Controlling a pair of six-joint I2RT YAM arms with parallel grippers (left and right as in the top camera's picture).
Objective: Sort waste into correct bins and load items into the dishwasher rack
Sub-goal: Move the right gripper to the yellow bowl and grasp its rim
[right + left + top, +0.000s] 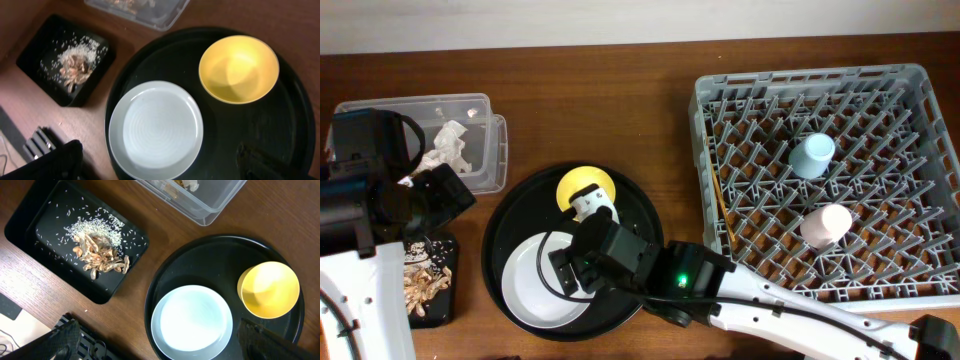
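A yellow bowl [585, 187] [270, 290] [239, 68] and a pale grey plate [525, 282] [192, 322] [156, 130] sit side by side on the round black tray [510, 225]. My right gripper [582, 262] [162, 162] hovers open over the plate, holding nothing. My left gripper [435, 195] [160, 345] hangs open and empty above the table's left side. The dishwasher rack [920, 90] holds a light-blue cup [812, 155], a pink cup [825, 226] and chopsticks [721, 200] along its left wall.
A clear tub [485, 108] at the back left contains a crumpled napkin [448, 148]. A small black tray [442, 300] [30, 225] [35, 60] at the front left holds rice grains and brown scraps [100, 257]. My right arm stretches along the table's front edge.
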